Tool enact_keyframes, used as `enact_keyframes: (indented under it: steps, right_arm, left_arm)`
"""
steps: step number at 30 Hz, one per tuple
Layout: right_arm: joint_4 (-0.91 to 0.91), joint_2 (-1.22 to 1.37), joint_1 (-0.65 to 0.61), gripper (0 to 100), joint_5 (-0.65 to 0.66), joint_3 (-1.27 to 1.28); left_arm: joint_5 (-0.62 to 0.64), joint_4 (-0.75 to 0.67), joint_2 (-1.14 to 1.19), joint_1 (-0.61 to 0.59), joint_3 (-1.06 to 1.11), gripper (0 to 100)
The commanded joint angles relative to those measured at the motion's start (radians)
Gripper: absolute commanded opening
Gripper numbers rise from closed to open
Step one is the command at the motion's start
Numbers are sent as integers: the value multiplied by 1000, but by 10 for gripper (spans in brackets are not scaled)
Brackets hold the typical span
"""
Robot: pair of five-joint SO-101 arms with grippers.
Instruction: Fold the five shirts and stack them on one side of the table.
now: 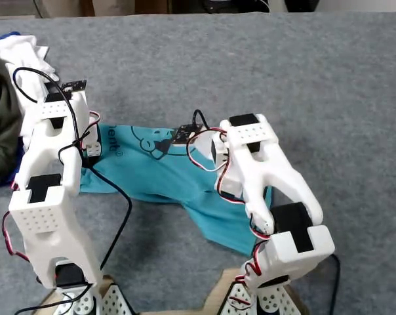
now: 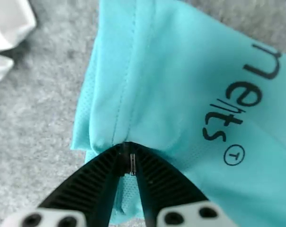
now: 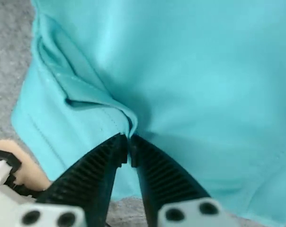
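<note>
Left gripper [image 2: 126, 158]: I saw it pinching a fold at the hem edge of the teal shirt [image 1: 152, 180], with the printed lettering near its tips. Right gripper [image 3: 129, 142] was pinching another stitched fold of the same shirt. The shirt lay spread on the grey table [image 1: 303, 79] under both grippers. A white shirt [image 1: 21, 52] and a dark garment [image 1: 0, 125] were heaped beyond the left gripper, apart from it.

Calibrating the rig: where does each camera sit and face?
High view: above the table, looking down on teal shirt, left arm, right arm.
Left wrist view: on left wrist, looking along left pincer, shut on the shirt.
Right wrist view: on right wrist, looking along right pincer, shut on the shirt.
All share the teal shirt.
</note>
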Motion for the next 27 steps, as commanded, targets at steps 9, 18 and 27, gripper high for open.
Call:
enact_keyframes:
  steps: [9,18,27]
  right_arm:
    - [198,-120,13,30,6,-94]
    - [219,-245,-84,30,8,97]
    - [201,-360,-272,34,-21,288]
  left_arm:
    - [-9,-43,-22,14,0,19]
    - [-9,-43,-22,14,0,19]
    - [-9,-43,-22,14,0,19]
